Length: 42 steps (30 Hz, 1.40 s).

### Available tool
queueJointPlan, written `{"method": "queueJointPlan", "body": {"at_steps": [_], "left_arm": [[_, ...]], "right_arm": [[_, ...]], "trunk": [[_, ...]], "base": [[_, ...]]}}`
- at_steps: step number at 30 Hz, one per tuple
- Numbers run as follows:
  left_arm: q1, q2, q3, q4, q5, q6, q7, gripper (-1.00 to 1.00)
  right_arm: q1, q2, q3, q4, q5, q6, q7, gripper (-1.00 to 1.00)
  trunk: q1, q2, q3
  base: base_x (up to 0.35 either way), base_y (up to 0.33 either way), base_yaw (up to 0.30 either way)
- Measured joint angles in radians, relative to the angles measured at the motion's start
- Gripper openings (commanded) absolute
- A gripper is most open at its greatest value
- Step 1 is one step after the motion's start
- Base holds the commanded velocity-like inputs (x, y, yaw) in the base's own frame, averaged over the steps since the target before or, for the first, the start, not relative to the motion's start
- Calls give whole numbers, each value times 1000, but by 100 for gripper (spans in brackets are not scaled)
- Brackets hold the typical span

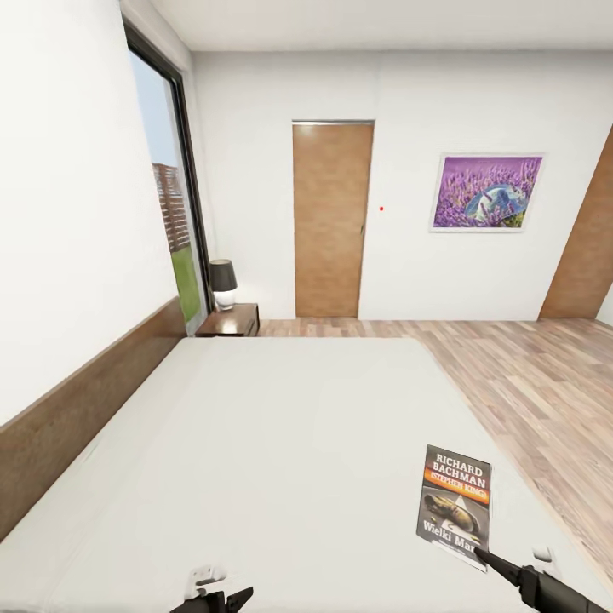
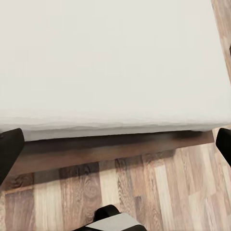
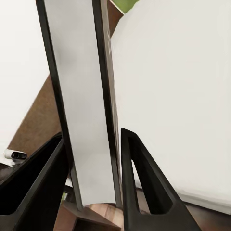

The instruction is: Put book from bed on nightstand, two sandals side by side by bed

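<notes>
The book [image 1: 455,504] stood lifted over the near right part of the bed [image 1: 281,443], its cover facing the head camera, its lower corner pinched by the right gripper [image 1: 487,560]. In the right wrist view the book [image 3: 89,106] appeared edge-on between the two black fingers [image 3: 139,183], which pressed on it from either side. The left gripper [image 2: 115,144] hung with its fingers spread wide over the bed's edge, above the dark frame [image 2: 96,149] and the plank floor [image 2: 144,192]. Beyond the bed, a nightstand [image 1: 230,320] with a black-shaded lamp [image 1: 223,283] stood by the window [image 1: 170,196], near a brown door [image 1: 330,220] and a lavender painting [image 1: 487,192].
</notes>
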Motion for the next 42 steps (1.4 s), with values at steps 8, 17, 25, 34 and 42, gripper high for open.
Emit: {"method": "queueJointPlan", "body": {"at_steps": [8, 17, 25, 34, 42], "left_arm": [[0, 0, -1, 0, 0, 0, -1, 100], [0, 0, 0, 0, 0, 0, -1, 100], [0, 0, 0, 0, 0, 0, -1, 100], [0, 0, 0, 0, 0, 0, -1, 100], [0, 0, 0, 0, 0, 0, -1, 100]], "right_arm": [[0, 0, 1, 0, 0, 0, -2, -100], [0, 1, 3, 0, 0, 0, -2, -100], [0, 1, 5, 1, 0, 1, -2, -100], [0, 2, -1, 1, 0, 0, -2, -100], [0, 1, -2, 3, -1, -1, -4, -100]], "trunk": [[0, 0, 0], [0, 0, 0], [0, 0, 0], [0, 0, 0], [0, 0, 0]], "base": [[0, 0, 253], [0, 0, 257], [0, 0, 257], [0, 0, 73], [0, 0, 4]]}}
